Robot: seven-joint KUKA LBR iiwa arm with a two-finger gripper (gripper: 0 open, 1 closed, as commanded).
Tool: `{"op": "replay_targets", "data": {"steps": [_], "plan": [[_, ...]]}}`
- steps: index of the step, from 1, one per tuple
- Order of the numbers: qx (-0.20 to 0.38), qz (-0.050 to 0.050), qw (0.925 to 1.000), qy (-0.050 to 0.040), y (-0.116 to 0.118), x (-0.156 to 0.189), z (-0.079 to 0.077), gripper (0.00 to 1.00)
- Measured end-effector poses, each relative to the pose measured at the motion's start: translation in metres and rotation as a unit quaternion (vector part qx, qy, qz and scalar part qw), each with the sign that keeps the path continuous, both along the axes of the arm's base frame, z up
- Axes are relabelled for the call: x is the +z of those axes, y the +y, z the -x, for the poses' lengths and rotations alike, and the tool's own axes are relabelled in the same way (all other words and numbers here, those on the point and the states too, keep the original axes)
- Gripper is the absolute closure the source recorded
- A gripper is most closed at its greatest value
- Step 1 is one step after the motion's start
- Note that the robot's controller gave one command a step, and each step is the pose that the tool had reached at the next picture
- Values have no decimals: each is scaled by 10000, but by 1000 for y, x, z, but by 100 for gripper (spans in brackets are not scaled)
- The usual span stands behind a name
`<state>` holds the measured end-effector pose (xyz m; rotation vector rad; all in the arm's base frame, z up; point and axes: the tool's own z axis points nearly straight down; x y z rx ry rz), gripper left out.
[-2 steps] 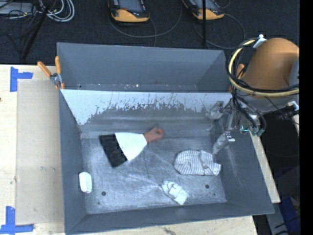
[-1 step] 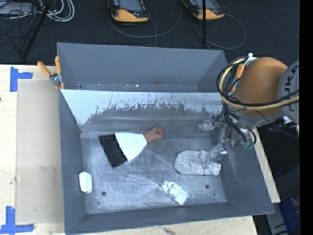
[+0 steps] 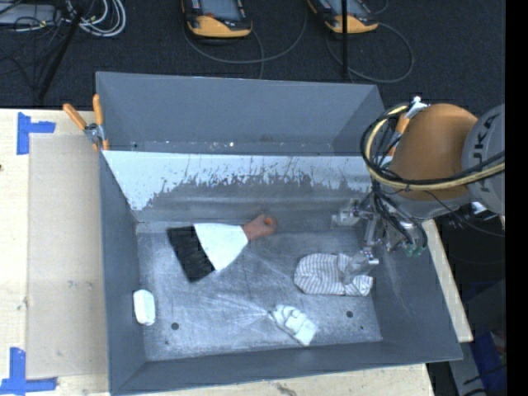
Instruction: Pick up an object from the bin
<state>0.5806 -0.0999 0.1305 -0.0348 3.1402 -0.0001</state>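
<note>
Right of centre in the bin, the claw hangs at the right end of the striped cloth bundle. Whether it is apart or together, I cannot tell. Limp fabric could slip free if pinched only by an edge.

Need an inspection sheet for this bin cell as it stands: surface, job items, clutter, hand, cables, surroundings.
Surface: grey metal bin, floor scuffed, back wall streaked.
Job's things: striped cloth, bunched, right of centre, next to the hand.
Clutter: brush with black bristles, left of centre; small white block near the left wall; crumpled white piece at the front.
Hand: hand low at the cloth's right edge; contact cannot be judged.
Cables: loops round the wrist beside the orange cover; loose leads on the floor behind.
Surroundings: two orange-and-black devices behind the bin.
</note>
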Motion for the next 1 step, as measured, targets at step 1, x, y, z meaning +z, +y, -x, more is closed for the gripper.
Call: {"op": "replay_targets", "data": {"steps": [1], "plan": [[135, -19, 9999, 47, -18, -30, -9, 0]]}}
